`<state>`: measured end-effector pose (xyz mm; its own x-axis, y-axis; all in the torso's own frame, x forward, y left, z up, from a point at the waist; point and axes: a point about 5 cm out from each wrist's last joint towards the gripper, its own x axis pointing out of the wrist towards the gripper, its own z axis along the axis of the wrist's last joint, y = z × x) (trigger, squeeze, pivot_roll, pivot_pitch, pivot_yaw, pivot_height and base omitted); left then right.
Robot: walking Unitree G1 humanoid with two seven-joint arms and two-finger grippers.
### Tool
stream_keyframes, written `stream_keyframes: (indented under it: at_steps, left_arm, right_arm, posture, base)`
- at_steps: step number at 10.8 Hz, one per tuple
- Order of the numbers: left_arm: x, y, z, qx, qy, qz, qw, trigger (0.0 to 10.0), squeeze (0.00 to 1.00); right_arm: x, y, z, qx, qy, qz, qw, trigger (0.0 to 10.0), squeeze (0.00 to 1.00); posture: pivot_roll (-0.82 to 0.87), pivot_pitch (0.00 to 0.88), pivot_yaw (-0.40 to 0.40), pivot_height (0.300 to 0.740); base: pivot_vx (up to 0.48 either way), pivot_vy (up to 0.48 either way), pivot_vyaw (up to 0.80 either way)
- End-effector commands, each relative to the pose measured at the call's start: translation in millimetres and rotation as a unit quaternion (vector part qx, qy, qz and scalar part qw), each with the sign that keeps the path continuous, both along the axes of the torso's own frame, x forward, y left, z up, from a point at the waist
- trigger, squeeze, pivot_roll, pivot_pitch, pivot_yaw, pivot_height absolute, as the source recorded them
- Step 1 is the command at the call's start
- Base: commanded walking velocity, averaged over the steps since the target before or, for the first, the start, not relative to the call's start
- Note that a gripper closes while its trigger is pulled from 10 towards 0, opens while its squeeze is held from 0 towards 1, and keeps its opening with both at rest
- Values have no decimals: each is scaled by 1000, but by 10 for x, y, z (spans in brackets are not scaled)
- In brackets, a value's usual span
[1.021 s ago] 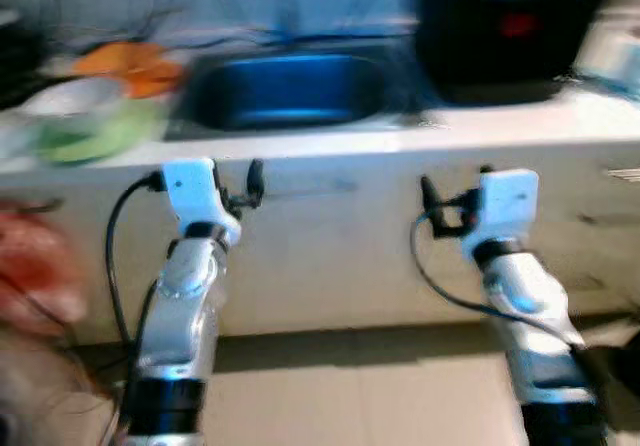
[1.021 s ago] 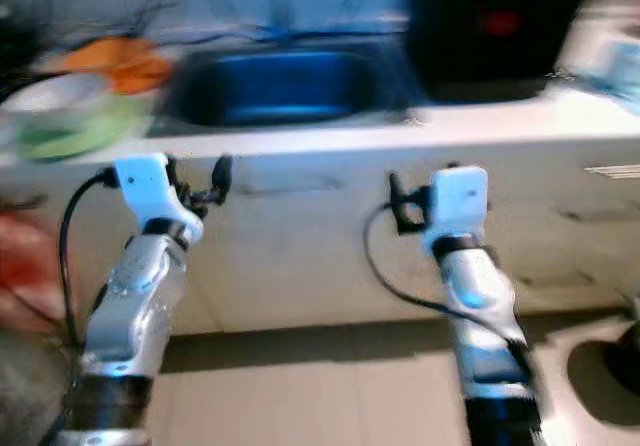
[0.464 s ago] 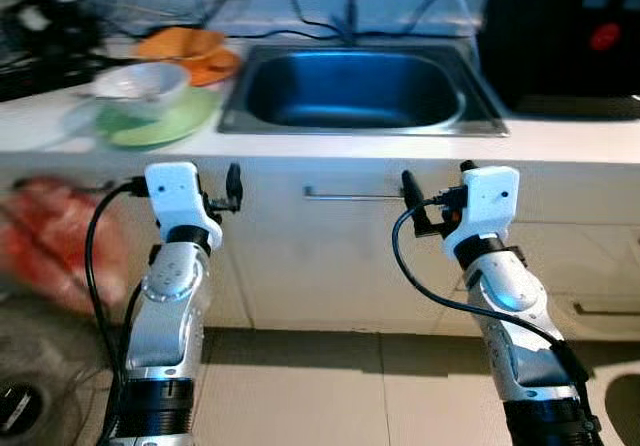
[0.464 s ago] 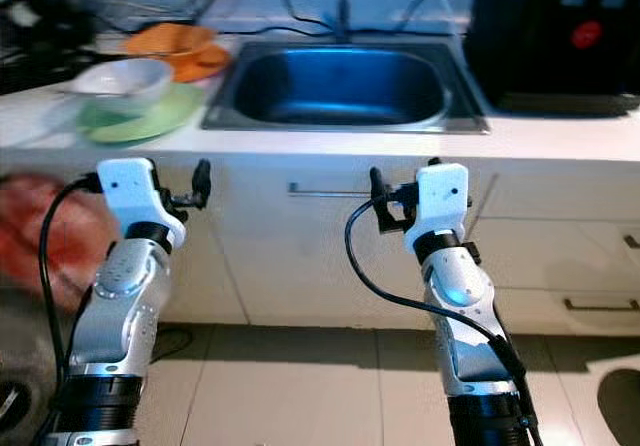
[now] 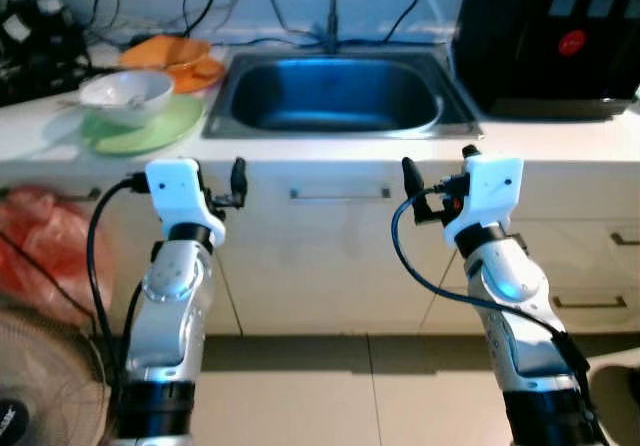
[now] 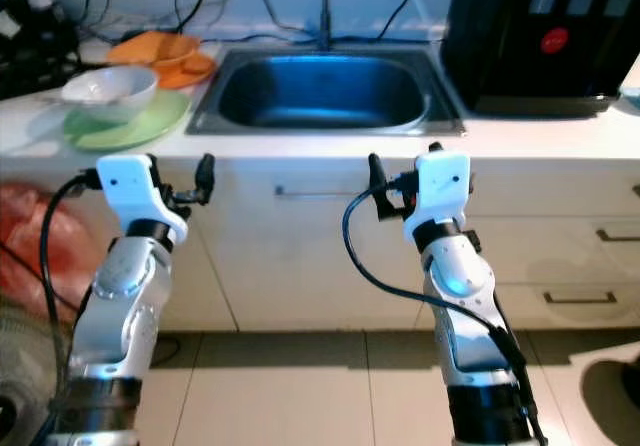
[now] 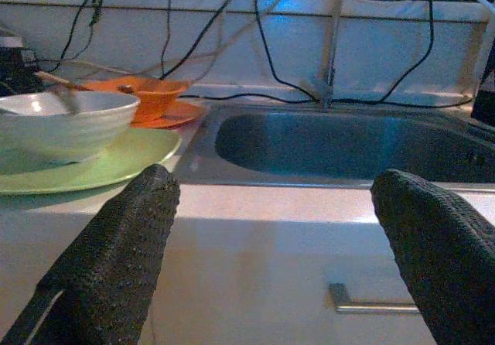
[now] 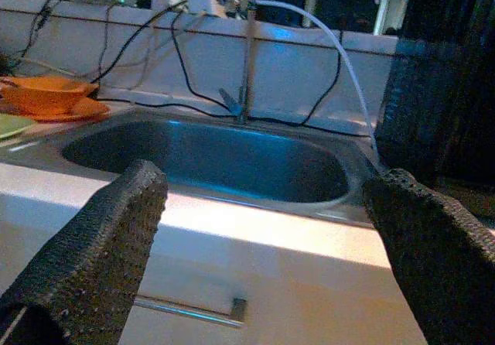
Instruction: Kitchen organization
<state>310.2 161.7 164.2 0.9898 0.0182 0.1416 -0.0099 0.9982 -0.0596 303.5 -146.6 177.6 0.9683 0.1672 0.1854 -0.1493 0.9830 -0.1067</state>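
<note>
Before the white counter [image 5: 560,136], the left gripper [image 7: 271,229] and right gripper [image 8: 263,229] hover with jaws spread wide, empty. A white bowl [image 5: 126,94] sits on a green plate [image 5: 150,129] beside the steel sink [image 5: 335,91]. No writing is legible.

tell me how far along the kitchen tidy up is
Nothing looks done yet. The white bowl sits on the green plate, the orange dishes beside them, and the sink holds nothing. Left gripper and right gripper are open, holding nothing, before the counter. All the sorting remains.
</note>
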Motion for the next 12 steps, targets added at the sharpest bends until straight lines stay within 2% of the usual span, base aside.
stream_keyframes:
  at_steps: [1, 10, 12]
  left_arm:
    - [6, -5, 40, 0, -9, -4, 1000, 10000, 0]
    - [7, -19, 31, 3, -8, -7, 1000, 10000, 0]
    - [4, -25, 57, 23, -15, -3, 1000, 10000, 0]
  right_arm:
    - [11, 20, 50, -1, -11, 4, 1000, 10000, 0]
    - [1, 67, 35, 1, -14, 6, 1000, 10000, 0]
    - [-3, 84, 15, 4, -7, 12, 1000, 10000, 0]
  posture:
    - [5, 17, 36, 740]
    - [8, 26, 39, 740]
    - [13, 29, 40, 740]
  base:
    - [480, 0, 0]
    - [478, 0, 0]
    - [384, 0, 0]
